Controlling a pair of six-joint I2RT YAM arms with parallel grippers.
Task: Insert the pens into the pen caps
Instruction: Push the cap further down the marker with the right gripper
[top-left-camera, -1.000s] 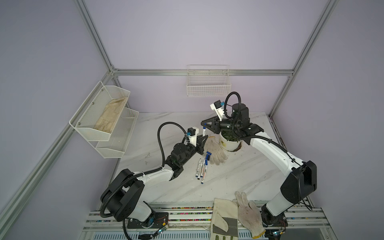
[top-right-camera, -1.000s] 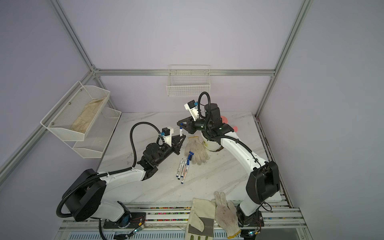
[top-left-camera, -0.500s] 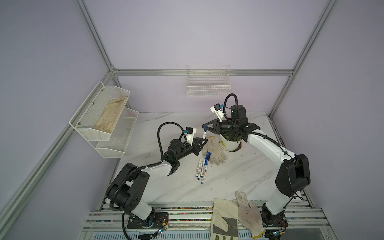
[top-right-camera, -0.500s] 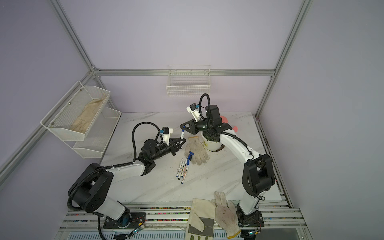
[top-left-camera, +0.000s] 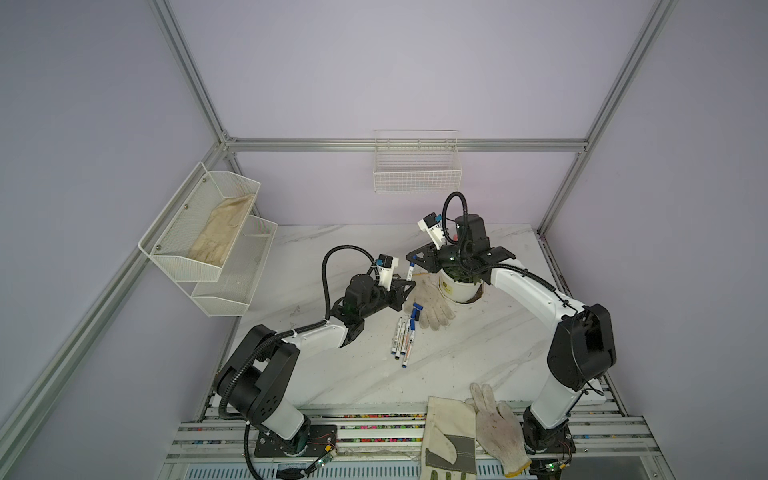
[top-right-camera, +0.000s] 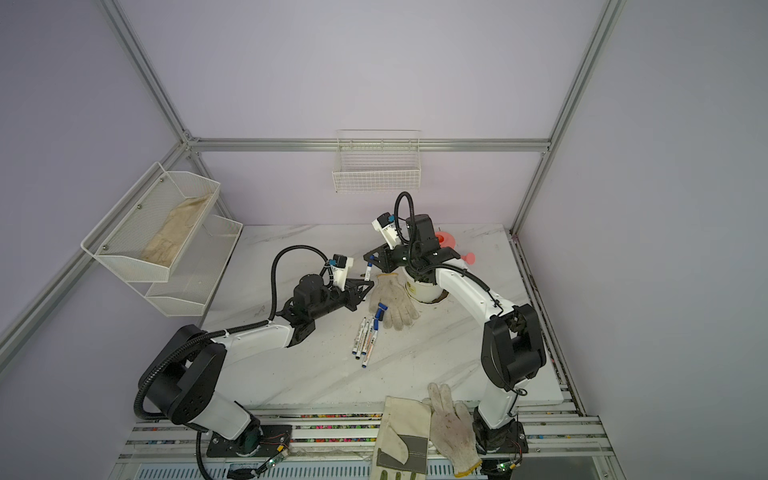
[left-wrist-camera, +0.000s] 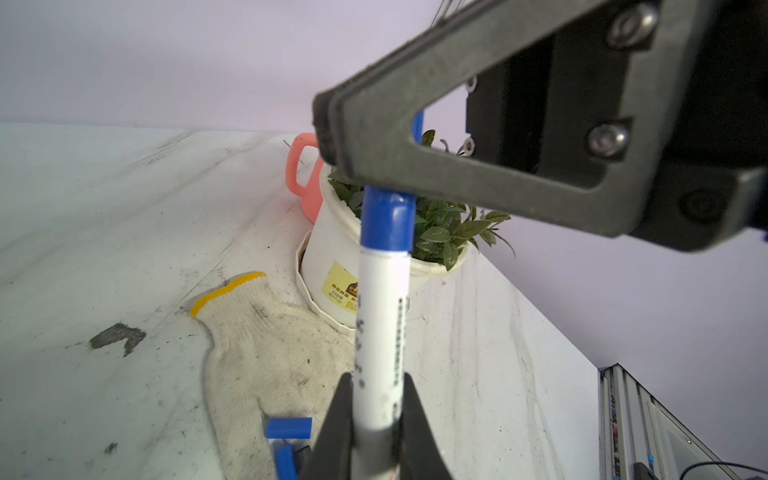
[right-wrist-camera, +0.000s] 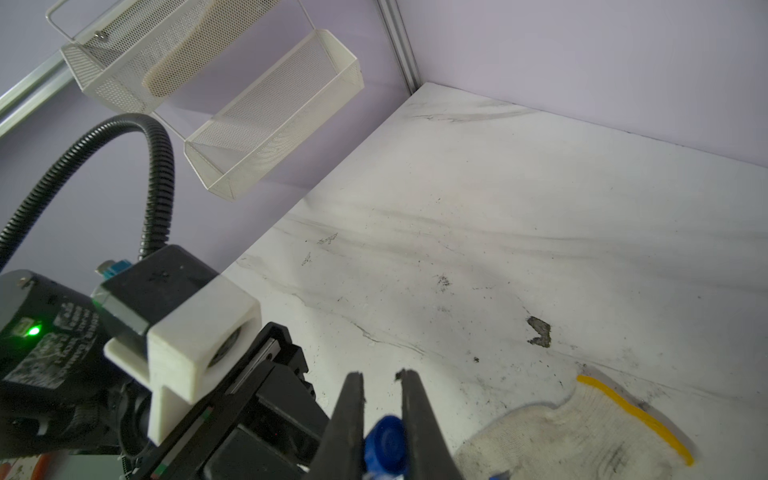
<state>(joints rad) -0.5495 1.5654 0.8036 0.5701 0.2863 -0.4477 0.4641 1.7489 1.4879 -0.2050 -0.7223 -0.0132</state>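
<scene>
Axis of slim white printed marker pen (left-wrist-camera: 380, 332) near upright over white marble table (top-left-camera: 478, 345) toward its far edge, left hand (left-wrist-camera: 376, 384) clamped on lower barrel, right hand (right-wrist-camera: 380, 376) clamped on short blue tube cap (left-wrist-camera: 388, 220) directly atop, so seating push probably runs down that axis.

Loose pens (top-left-camera: 402, 338) lie mid-table (top-left-camera: 478, 345), just left of a glove (top-left-camera: 432, 305). A plant pot (top-left-camera: 457, 289) stands behind it. More gloves (top-left-camera: 496, 424) lie at the front edge.

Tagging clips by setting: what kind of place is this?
Likely a robot lab test cell: an aluminium frame with plain lilac walls encloses a marble-look tabletop; left arm and right arm are mounted on rails at its front.
</scene>
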